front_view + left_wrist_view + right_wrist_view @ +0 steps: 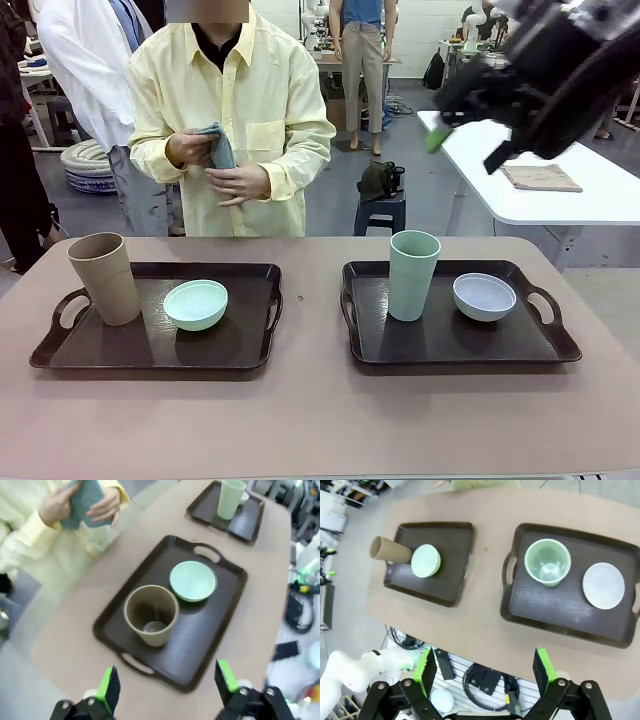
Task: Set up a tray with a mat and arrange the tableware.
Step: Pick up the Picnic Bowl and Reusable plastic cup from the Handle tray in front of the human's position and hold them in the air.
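Front view, first onlooker: How many pieces stand on the table?

Second onlooker: Two dark trays with handles lie side by side, apart from each other. The left tray carries one tan tumbler, upright at its left end. One mint green bowl sits just beside that tumbler. The right tray carries one sage green tumbler, also upright, with one pale blue-white bowl to its right. That makes two trays, two tumblers and two bowls.

First onlooker: And a mat?

Second onlooker: One folded grey-blue cloth is held in both hands by the person in the pale yellow shirt at the far side. It is off the table and well apart from both trays. Whether it is the mat I cannot tell.

First onlooker: And the grippers?

Second onlooker: In the left wrist view, the left gripper hangs over the table just off the tan tumbler's end of the left tray. Its jaws are spread wide, with nothing between the green pads. In the right wrist view, the right gripper hangs high above the near table edge, equally wide and empty. From the front it is a blurred dark mass at upper right.
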`<state>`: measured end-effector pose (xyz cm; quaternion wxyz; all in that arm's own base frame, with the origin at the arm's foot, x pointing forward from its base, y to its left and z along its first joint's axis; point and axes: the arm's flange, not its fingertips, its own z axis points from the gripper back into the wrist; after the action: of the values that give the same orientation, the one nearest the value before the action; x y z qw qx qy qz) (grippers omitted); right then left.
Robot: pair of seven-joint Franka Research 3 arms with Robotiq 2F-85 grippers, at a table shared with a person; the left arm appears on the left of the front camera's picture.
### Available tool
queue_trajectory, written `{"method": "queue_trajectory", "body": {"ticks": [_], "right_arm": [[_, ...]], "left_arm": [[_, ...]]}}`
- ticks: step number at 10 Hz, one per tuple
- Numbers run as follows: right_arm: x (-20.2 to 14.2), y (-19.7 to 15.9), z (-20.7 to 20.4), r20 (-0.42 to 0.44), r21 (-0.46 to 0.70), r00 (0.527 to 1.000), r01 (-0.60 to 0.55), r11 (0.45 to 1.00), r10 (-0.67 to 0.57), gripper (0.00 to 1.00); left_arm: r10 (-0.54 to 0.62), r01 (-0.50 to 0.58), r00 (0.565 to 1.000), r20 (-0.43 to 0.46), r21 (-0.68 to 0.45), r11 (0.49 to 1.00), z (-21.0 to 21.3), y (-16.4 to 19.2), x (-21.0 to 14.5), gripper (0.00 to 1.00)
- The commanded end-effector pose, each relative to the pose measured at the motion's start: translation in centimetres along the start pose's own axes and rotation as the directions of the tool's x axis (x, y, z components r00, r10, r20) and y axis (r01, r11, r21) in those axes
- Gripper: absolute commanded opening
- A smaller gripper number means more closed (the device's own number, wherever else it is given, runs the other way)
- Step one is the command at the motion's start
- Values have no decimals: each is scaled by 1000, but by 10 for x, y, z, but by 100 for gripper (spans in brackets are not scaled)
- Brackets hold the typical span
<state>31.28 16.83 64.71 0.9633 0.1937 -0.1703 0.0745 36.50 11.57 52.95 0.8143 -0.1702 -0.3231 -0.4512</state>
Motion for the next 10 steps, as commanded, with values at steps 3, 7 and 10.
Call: {"method": "queue_trajectory", "body": {"ticks": [3,7,10], "right_arm": [[37,64,-77,-63,-168,996,59,984,-70,100],[56,68,-122,-125,-116,991,42,992,-56,100],[45,73,-129,-113,-183,988,81,980,-102,100]], "left_arm": [[34,-35,999,-7,-312,949,-17,38,-15,100],[128,-129,991,-31,-429,894,-17,66,-26,100],[94,-106,994,-49,-449,887,-33,42,-33,100]]}}
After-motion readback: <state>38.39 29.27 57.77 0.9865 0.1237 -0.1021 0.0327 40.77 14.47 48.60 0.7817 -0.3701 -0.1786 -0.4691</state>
